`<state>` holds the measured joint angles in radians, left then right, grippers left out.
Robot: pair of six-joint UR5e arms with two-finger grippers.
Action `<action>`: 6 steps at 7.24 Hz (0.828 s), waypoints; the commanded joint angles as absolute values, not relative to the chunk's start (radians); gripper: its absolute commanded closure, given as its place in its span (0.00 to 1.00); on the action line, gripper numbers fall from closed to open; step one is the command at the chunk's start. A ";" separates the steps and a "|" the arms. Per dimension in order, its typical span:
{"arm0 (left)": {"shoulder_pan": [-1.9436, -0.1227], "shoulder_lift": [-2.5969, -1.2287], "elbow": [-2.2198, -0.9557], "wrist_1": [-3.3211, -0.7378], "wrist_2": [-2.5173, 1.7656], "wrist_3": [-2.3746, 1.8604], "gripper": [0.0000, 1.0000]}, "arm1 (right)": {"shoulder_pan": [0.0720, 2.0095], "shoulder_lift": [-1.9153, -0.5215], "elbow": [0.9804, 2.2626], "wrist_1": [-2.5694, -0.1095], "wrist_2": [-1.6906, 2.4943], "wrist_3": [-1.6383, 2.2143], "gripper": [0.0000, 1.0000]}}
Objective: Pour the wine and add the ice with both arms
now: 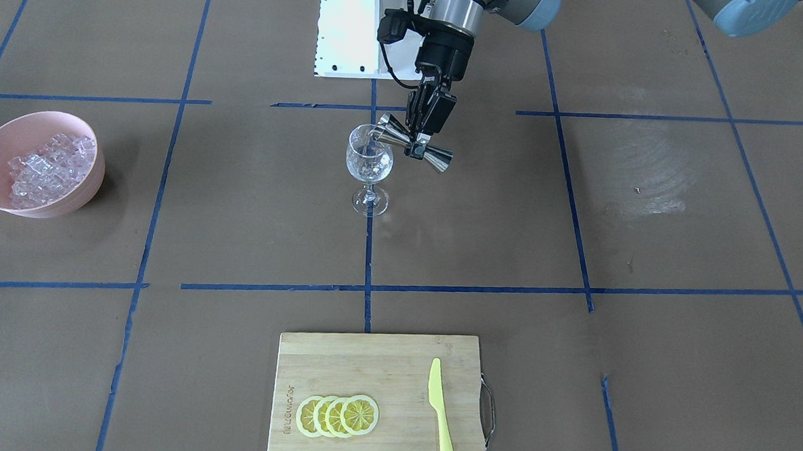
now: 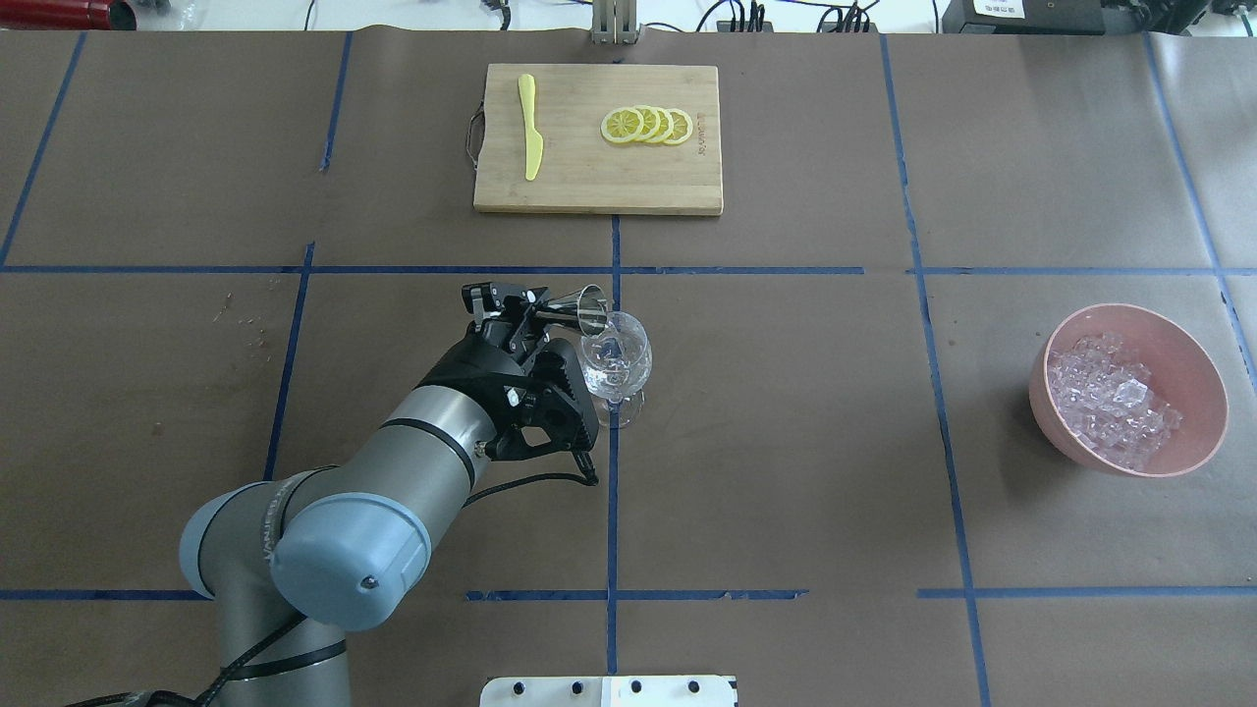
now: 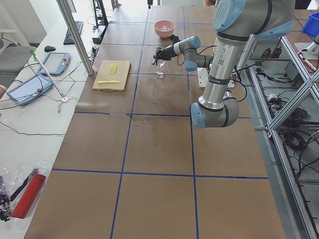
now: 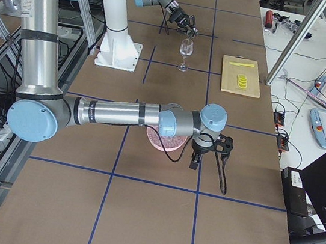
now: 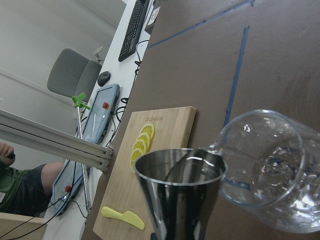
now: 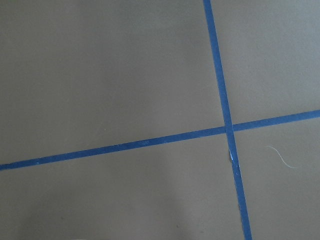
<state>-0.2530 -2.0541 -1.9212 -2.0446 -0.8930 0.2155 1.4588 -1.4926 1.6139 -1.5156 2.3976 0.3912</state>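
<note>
My left gripper (image 1: 419, 146) is shut on the waist of a steel double-ended jigger (image 1: 412, 144) and holds it tipped, one mouth at the rim of the clear wine glass (image 1: 369, 163). The glass stands upright at the table's middle and shows in the overhead view (image 2: 617, 358) and the left wrist view (image 5: 270, 170). Something clear glints in its bowl; I cannot tell what. The ice (image 1: 45, 166) lies heaped in a pink bowl (image 2: 1198, 422), away from the glass. My right gripper (image 4: 210, 150) shows only in the exterior right view, near the bowl; I cannot tell its state.
A wooden cutting board (image 1: 341, 358) at the far edge carries lemon slices (image 1: 337, 416) and a yellow knife (image 1: 442, 417). The white pedestal (image 1: 349, 33) stands behind the glass. The right wrist view shows only brown table with blue tape lines (image 6: 225, 125).
</note>
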 commanded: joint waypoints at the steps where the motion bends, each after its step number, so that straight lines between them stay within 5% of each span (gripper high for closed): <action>1: -0.255 -2.074 -1.960 -1.947 -0.890 0.303 1.00 | 1.459 -1.493 1.614 -1.516 2.398 0.391 0.00; 6: -0.253 -2.109 -1.953 -1.853 -0.890 0.359 1.00 | 1.459 -1.493 1.623 -1.516 2.399 0.391 0.00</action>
<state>-0.2526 -2.1033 -1.9544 -1.8700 -0.8908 0.3455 1.4588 -1.4919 1.6194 -1.5156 2.3979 0.3912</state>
